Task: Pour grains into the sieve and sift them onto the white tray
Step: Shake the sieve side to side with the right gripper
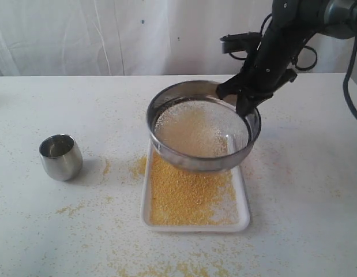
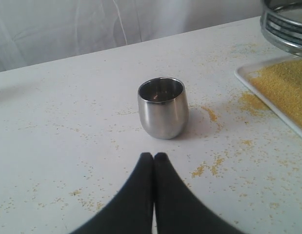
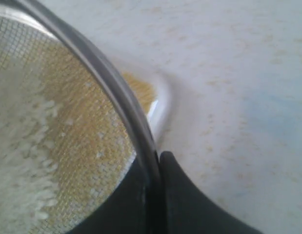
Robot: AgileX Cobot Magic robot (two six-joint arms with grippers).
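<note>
The steel sieve (image 1: pixel 202 124) hangs tilted above the far end of the white tray (image 1: pixel 244 209), with pale whitish bits lying on its mesh (image 3: pixel 24 146). My right gripper (image 1: pixel 243 99) is shut on the sieve's far-right rim (image 3: pixel 122 100), one finger inside and one outside. Yellow grains (image 1: pixel 187 193) cover most of the tray. In the left wrist view my left gripper (image 2: pixel 153 158) is shut on nothing, well above the table just short of the small steel cup (image 2: pixel 162 107); this gripper is out of the exterior view.
The small steel cup (image 1: pixel 60 156) stands upright on the white table (image 1: pixel 45 231) left of the tray. Spilled grains (image 1: pixel 138 167) lie scattered beside the tray and along the front of the table. A white curtain hangs behind.
</note>
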